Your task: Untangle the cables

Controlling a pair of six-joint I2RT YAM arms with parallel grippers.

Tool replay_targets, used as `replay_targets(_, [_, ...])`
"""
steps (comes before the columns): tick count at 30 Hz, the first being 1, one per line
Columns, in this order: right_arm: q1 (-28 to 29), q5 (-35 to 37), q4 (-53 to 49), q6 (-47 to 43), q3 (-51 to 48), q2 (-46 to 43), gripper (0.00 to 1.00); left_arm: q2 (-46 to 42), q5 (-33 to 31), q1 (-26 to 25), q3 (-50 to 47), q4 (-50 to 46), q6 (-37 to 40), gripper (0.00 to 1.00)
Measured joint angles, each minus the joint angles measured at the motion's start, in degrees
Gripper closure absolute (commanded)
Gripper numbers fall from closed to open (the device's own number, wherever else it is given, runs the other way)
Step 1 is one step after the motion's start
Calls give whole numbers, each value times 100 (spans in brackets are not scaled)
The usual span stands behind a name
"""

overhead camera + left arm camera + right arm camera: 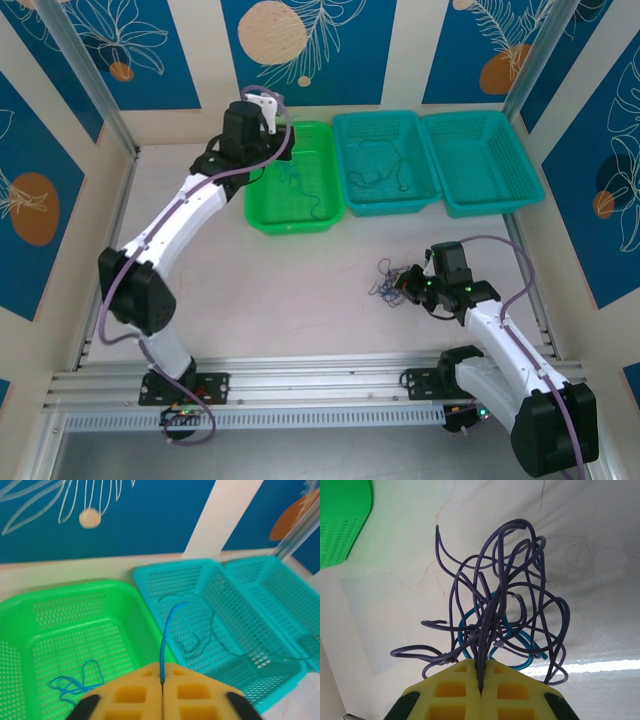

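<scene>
Top external is showing the left jaws hanging above the green basket (300,225) at eleven o'clock, pressed together on a thin blue cable (167,625). A loose blue strand (75,685) is lying inside. Dark cables (385,165) are lying in the middle teal basket (390,206) at one. At four o'clock, the right jaws are clamping a purple-and-teal tangle (505,605) over the surface (300,300).

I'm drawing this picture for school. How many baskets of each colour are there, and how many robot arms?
Green basket: 1
Teal baskets: 2
Robot arms: 2
Total: 5
</scene>
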Motion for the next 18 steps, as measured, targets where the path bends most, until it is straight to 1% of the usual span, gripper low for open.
replay_targets(1, [0,0,-2,0,0,0,100,149,2,17,4,-11,-2,49])
replay_targets(2, [0,-2,-4,0,0,0,100,262,4,26,4,-48,7,44])
replay_targets(3, [0,-2,-7,-2,2,0,100,339,9,33,2,-72,17,41])
replay_targets(6, [0,-9,-31,-42,28,0,100,343,87,37,-247,-20,-46,36])
replay_targets(8, [13,-26,-35,-59,52,-7,100,162,155,37,-551,52,-90,35])
replay_targets(11, [37,-74,-35,-59,114,-7,100,-356,391,37,-1189,192,-245,35])
replay_targets(15, [66,-245,35,-7,192,-4,100,-1438,957,-9,-2275,669,-693,36])
replay_targets(18, [70,-450,160,153,229,9,100,-2247,1303,-186,-3121,1134,-979,36])
